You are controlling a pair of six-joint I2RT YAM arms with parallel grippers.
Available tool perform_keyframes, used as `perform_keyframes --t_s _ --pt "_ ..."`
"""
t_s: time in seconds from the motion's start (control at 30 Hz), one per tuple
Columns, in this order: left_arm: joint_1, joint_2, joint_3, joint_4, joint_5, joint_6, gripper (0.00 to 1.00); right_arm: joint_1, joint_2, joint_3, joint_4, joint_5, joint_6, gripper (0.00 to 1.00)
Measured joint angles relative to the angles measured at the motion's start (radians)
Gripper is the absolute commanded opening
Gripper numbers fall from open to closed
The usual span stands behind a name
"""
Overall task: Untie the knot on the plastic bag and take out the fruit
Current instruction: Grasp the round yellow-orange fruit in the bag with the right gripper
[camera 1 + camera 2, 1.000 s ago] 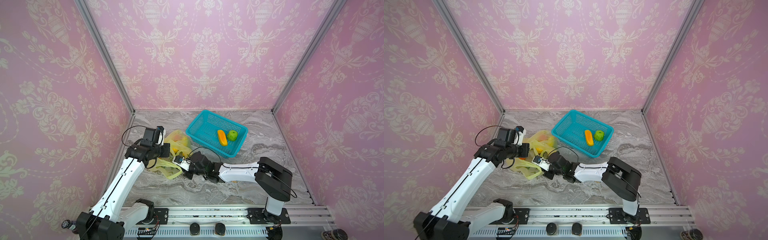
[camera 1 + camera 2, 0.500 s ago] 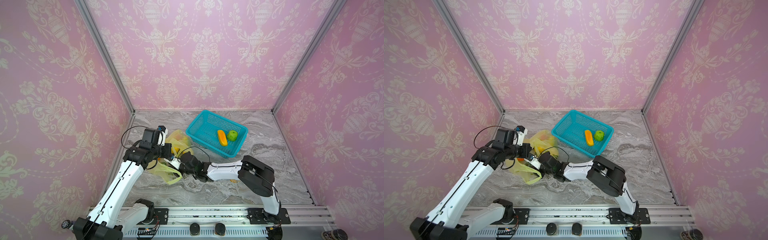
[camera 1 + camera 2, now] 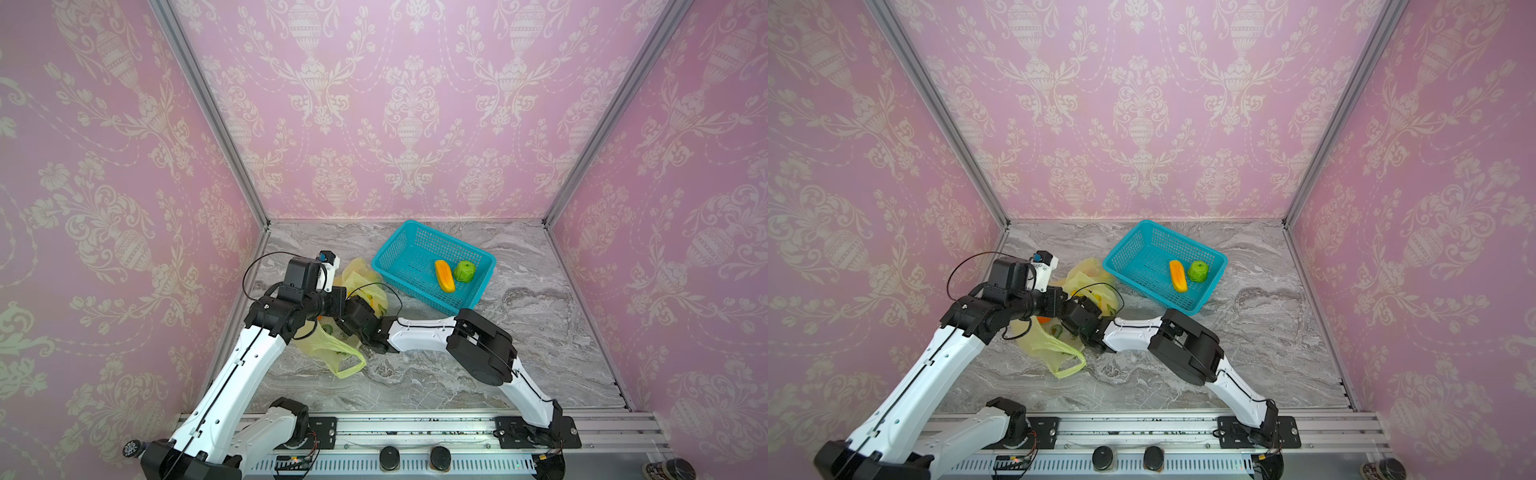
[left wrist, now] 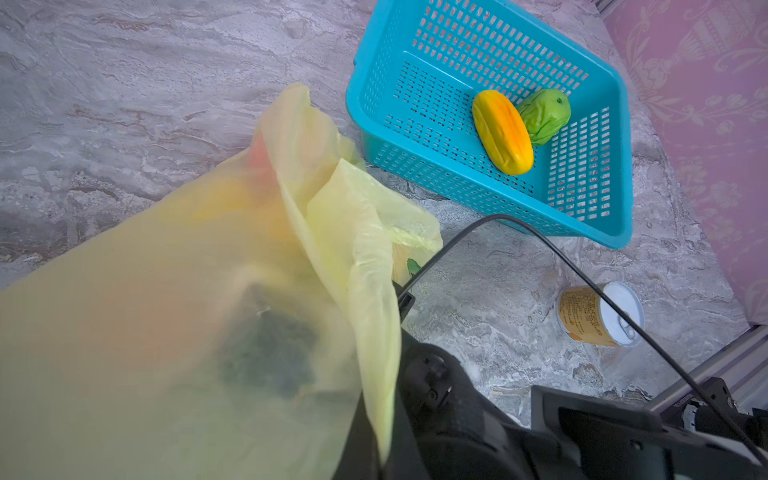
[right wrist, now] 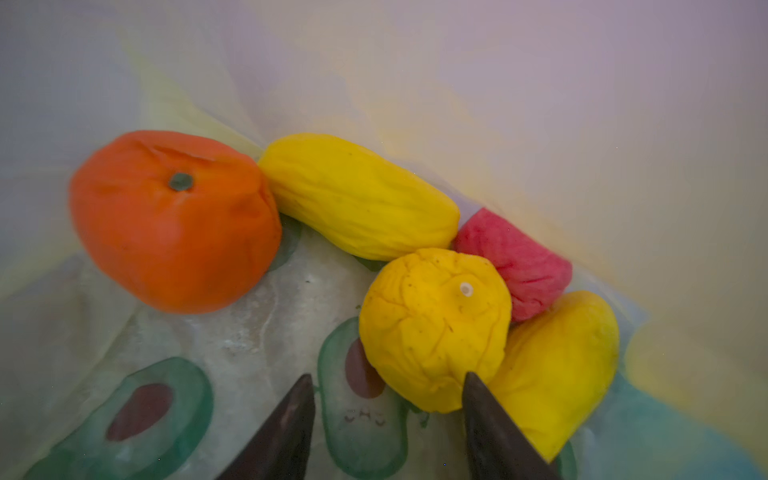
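The plastic bag (image 3: pixel 328 345) lies on the marble floor with its mouth held open. My left gripper (image 3: pixel 338 301) is shut on the bag's (image 4: pixel 166 291) upper film, which hides its jaws. The knot is out of view; a loose handle loop (image 3: pixel 347 365) rests on the floor. My right gripper (image 5: pixel 388 376) is inside the bag and open. Its dark fingertips (image 5: pixel 305 395) straddle the near edge of a round yellow fruit (image 5: pixel 436 328) without touching it. Beside that lie an orange-red ball (image 5: pixel 174 220), a long yellow fruit (image 5: pixel 357 195), a pink-red piece (image 5: pixel 519 262) and another yellow one (image 5: pixel 557 370).
A teal mesh basket (image 3: pixel 453 242) stands behind and to the right of the bag, holding a long orange-yellow fruit (image 3: pixel 444 276) and a green one (image 3: pixel 464 272). A white-lidded can (image 4: pixel 598 313) stands upright near the front rail. My right forearm (image 3: pixel 428 334) stretches across the floor.
My right gripper has pushed leftward into the bag's mouth, and its elbow has followed to the left. The left gripper still holds the bag's film up in nearly the same place.
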Motion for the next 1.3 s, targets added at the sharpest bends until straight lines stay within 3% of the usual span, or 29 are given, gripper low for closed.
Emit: perform_keyframes --t_s 0.13,0.3,0.43,0.57,0.93,1.2,1.3 --pt "-0.001 0.0 0.0 -0.001 0.001 0.0 0.0 0.0 0.022 0.031 -0.089 0.133 0.011 0.86" --pt "-0.001 0.0 0.0 -0.002 0.001 0.0 0.0 -0.003 0.022 0.04 -0.137 0.239 0.018 0.92" --pt "-0.001 0.0 0.0 -0.002 0.0 0.0 0.0 -0.007 0.022 0.04 -0.164 0.285 0.026 0.91" --pt "-0.001 0.0 0.0 -0.002 0.0 0.0 0.0 -0.014 0.022 0.039 -0.19 0.313 0.055 0.83" --pt "-0.001 0.0 0.0 -0.006 0.0 0.0 0.0 -0.071 0.021 0.013 -0.282 0.28 0.198 0.81" --pt "-0.001 -0.013 0.0 -0.006 0.0 0.0 0.0 -0.085 -0.035 -0.093 -0.203 0.195 0.221 0.47" --pt "-0.001 -0.016 0.0 -0.006 0.0 0.0 0.0 -0.087 -0.097 -0.184 -0.15 0.121 0.208 0.4"
